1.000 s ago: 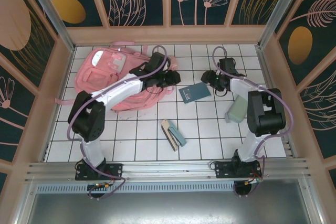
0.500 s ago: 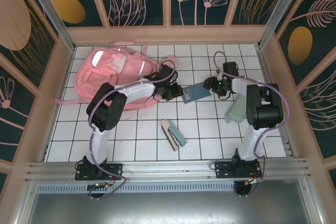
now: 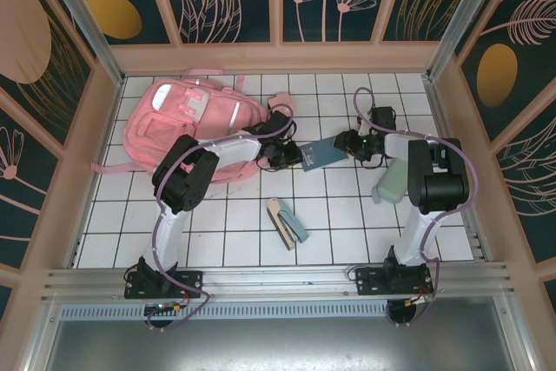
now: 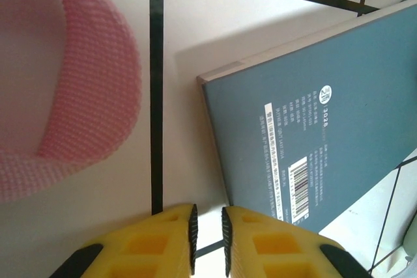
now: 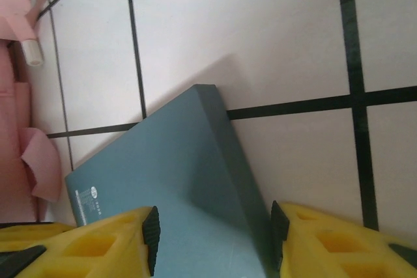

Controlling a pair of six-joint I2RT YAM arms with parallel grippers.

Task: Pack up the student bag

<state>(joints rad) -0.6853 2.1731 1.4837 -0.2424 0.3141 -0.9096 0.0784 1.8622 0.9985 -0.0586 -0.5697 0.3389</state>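
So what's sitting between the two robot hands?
A dark teal book lies between the left gripper and the right gripper. The top view shows it best.

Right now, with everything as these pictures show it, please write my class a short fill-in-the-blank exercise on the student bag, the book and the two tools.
1. The student bag is coloured ___.
2. Of the left tool and the right tool, the one opened wider is the ___.
3. On the tiled table, the book lies between the two ___.

Missing words: pink; right; tools.
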